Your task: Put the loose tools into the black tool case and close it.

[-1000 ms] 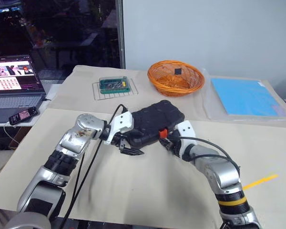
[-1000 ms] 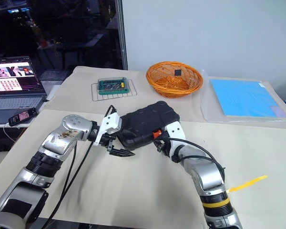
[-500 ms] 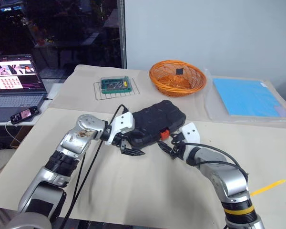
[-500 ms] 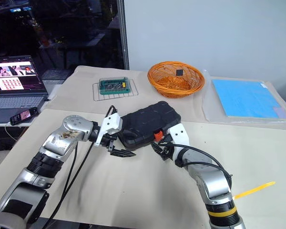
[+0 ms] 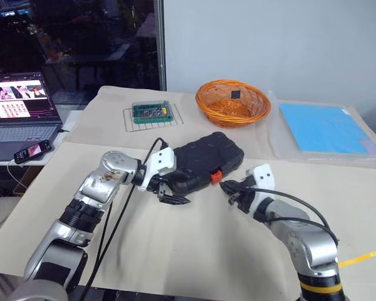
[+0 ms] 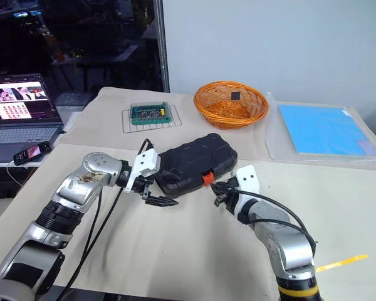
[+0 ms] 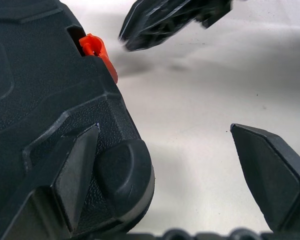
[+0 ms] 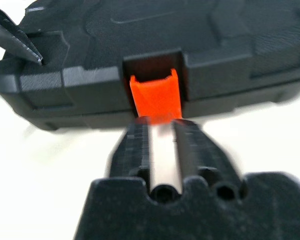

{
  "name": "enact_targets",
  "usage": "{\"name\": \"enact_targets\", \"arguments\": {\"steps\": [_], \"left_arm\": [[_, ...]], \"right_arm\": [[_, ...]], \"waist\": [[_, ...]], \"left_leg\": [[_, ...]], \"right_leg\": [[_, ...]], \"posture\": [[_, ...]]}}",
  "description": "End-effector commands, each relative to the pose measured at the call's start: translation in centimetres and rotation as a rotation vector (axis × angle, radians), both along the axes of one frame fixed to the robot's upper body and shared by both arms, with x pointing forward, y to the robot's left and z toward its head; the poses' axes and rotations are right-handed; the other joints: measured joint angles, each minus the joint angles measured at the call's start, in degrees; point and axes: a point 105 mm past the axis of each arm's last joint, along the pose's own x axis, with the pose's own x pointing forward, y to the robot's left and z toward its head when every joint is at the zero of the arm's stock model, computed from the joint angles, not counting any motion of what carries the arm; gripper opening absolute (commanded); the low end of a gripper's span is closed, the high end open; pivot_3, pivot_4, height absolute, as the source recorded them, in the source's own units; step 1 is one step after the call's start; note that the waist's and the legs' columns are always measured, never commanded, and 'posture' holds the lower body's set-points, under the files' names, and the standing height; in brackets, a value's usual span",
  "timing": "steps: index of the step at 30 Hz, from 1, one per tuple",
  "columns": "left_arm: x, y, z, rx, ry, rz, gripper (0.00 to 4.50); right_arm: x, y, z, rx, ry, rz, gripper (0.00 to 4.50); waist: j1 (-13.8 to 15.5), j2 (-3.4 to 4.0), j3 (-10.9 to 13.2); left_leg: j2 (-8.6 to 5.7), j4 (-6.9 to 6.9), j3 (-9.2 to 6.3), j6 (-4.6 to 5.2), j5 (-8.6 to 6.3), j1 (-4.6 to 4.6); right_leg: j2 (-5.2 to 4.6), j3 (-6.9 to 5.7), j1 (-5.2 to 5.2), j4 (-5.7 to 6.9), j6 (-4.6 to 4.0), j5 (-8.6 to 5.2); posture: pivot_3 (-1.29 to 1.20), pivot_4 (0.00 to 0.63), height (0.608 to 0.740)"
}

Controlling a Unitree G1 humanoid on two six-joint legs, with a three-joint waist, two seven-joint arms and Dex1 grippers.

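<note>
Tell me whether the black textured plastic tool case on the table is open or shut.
Shut. The black textured plastic tool case lies flat with its lid down on the base. Whether its small orange latch is fully snapped cannot be told.

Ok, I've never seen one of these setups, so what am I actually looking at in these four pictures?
A two-armed humanoid robot stands at a paper-covered table. The two wide pictures come from cameras in its head, looking down over its arms. The two close-ups come from a camera on each wrist, looking along that arm's claw.

In the middle lies a closed black tool case with a small orange latch. The left claw is open, with one finger on the case's corner. The right claw is shut, empty, pointing at the latch from just in front of it.

Further back are an orange wicker basket, a green box of small tools on a wire rack, and a blue sheet. A laptop and a phone sit off to the left.
</note>
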Motion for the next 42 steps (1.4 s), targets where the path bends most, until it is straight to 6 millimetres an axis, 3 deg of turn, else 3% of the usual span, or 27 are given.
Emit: {"name": "enact_targets", "arguments": {"steps": [1,5,14,21,25,32,42], "left_arm": [[-0.2,1.0,-2.9,0.079,0.086,0.04,4.5],[-0.3,0.9,-3.0,0.08,0.09,0.041,4.5],[-0.2,1.1,-3.3,0.082,0.089,0.068,4.5],[-0.2,1.1,-3.4,0.084,0.09,0.072,4.5],[-0.3,1.1,-3.5,0.084,0.089,0.074,4.5],[-0.4,1.2,-3.7,0.08,0.091,0.086,4.5],[-0.5,1.2,-3.8,0.076,0.097,0.103,4.5]], "right_arm": [[1.8,1.3,1.0,-0.009,-0.061,0.013,0.03],[2.4,2.6,1.5,0.006,-0.08,0.049,0.03],[-0.6,1.6,2.3,0.111,-0.118,0.111,0.03],[2.1,1.6,3.3,0.134,-0.181,0.049,0.03],[3.1,1.6,1.3,0.073,-0.118,0.048,0.03],[2.6,2.2,-2.6,-0.026,-0.016,0.105,0.03],[2.9,2.4,-5.9,-0.131,0.044,0.131,0.03]], "waist": [[-0.1,0.0,0.0],[-0.8,-0.01,0.0],[-0.2,0.02,0.0],[-0.2,0.03,0.0],[0.0,0.03,0.0],[-0.3,0.07,-0.6],[-0.5,-0.12,-1.1]], "left_leg": [[0.0,0.0,0.0,0.0,0.0,-0.01],[0.01,0.01,0.03,0.0,0.03,0.0],[0.04,-0.04,0.03,0.06,0.05,-0.08],[0.05,-0.04,0.02,-0.03,0.0,0.05],[0.02,-0.09,0.01,-0.02,0.0,0.02],[0.04,-0.21,0.03,-0.06,0.0,0.37],[0.03,-0.67,0.17,-0.19,0.02,0.99]], "right_leg": [[0.0,0.0,-0.01,0.0,0.0,0.0],[0.01,0.03,0.08,0.03,-0.05,0.04],[0.03,0.0,0.07,0.02,0.0,0.01],[0.02,-0.01,-0.01,0.0,-0.01,0.01],[0.0,-0.05,-0.01,-0.06,-0.02,0.01],[-0.04,-0.01,0.18,-0.06,-0.06,-0.01],[-0.59,-0.14,0.3,-0.1,0.08,-0.12]], "posture": [[0.0,0.15,0.74],[0.0,0.15,0.74],[0.0,0.15,0.74],[0.0,0.15,0.74],[0.0,0.15,0.74],[0.0,0.15,0.74],[0.0,0.15,0.74]]}}
